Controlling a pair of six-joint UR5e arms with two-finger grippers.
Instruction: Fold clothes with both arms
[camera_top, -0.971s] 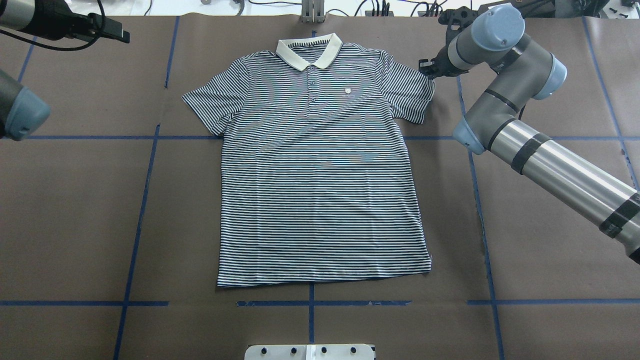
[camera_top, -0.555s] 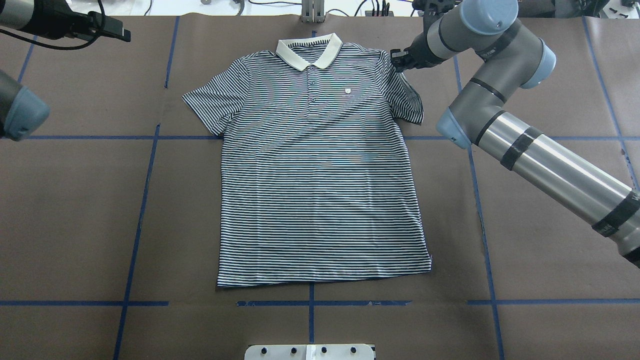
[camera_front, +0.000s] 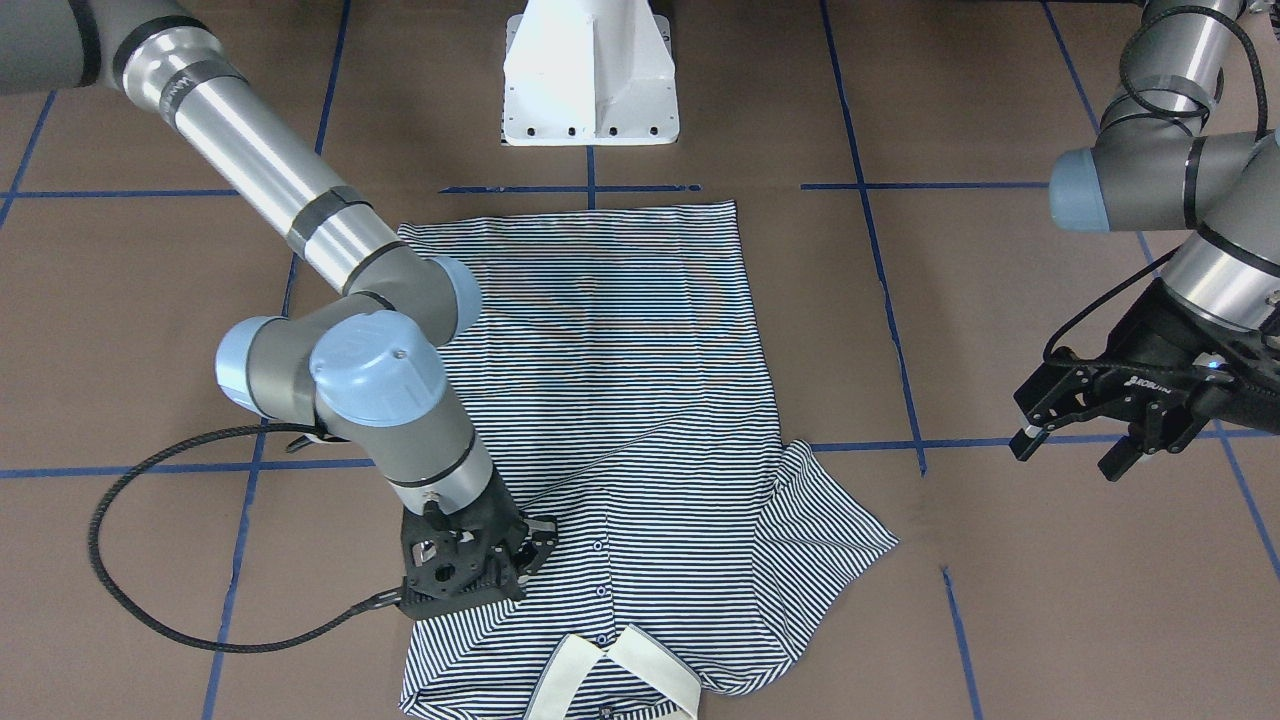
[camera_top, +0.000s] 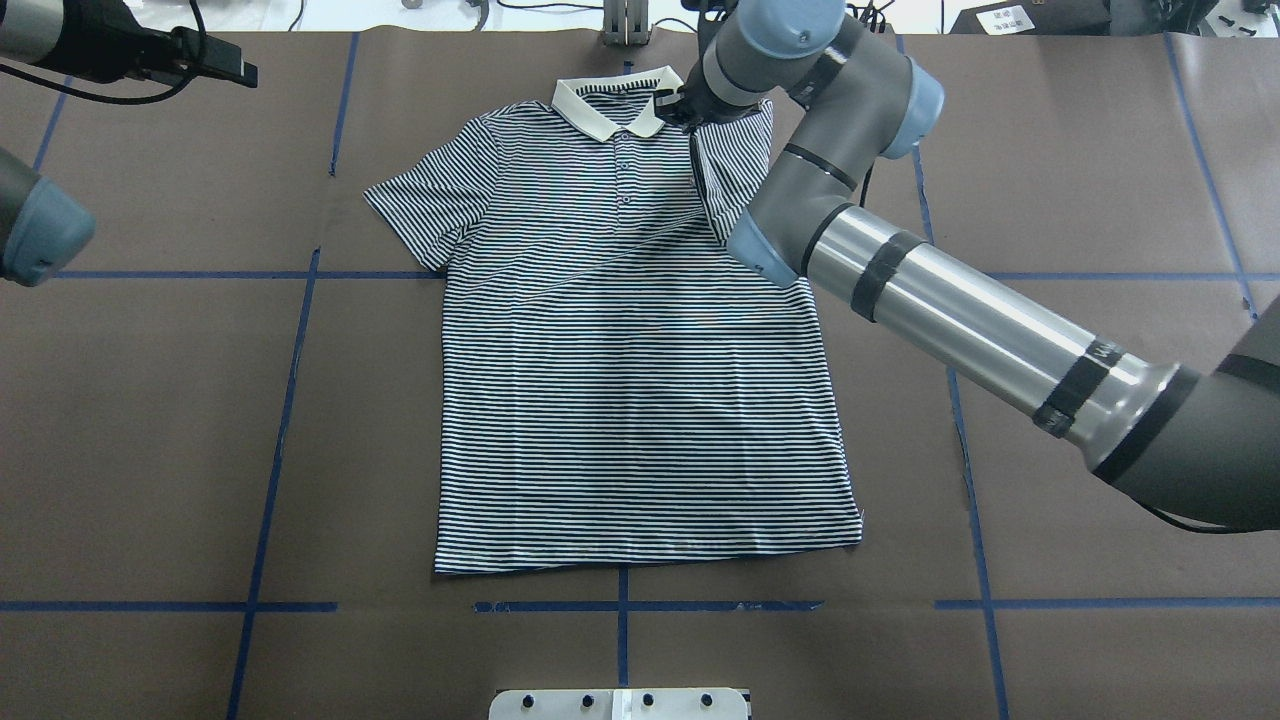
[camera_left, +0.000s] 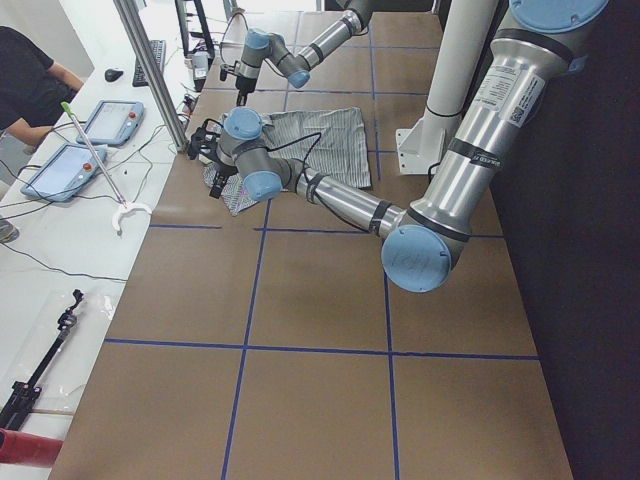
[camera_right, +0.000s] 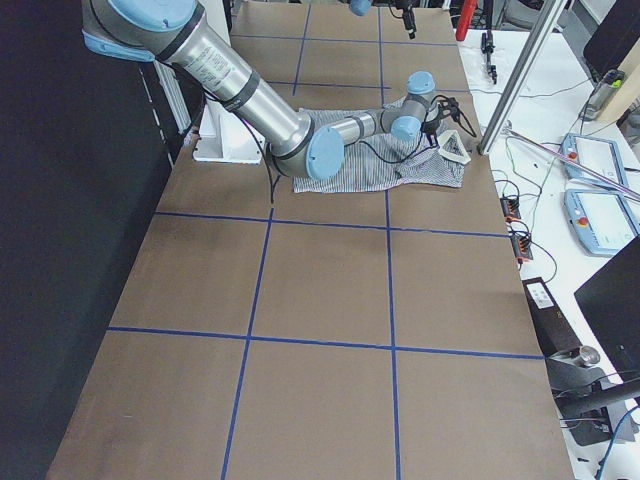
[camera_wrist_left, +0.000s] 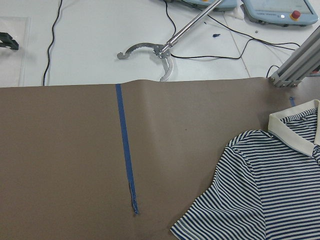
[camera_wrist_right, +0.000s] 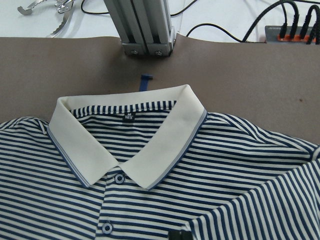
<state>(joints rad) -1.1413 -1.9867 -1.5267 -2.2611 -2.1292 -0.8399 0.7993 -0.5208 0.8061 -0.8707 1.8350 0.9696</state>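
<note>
Striped polo shirt (camera_top: 640, 380) lies flat, front up, on brown table (camera_top: 1050, 150). Its one sleeve (camera_top: 730, 175) is doubled inward just beside the collar (camera_top: 600, 108), pinched in the closed right gripper (camera_top: 684, 113). Left gripper (camera_front: 1070, 453) hangs spread wide, empty, well apart from the collar.

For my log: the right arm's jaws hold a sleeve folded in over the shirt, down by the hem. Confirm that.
Wrong in one respect: not by the hem. The jaws of the right arm hold the sleeve folded in over the shirt, up by the collar. The overhead view shows it.
</note>
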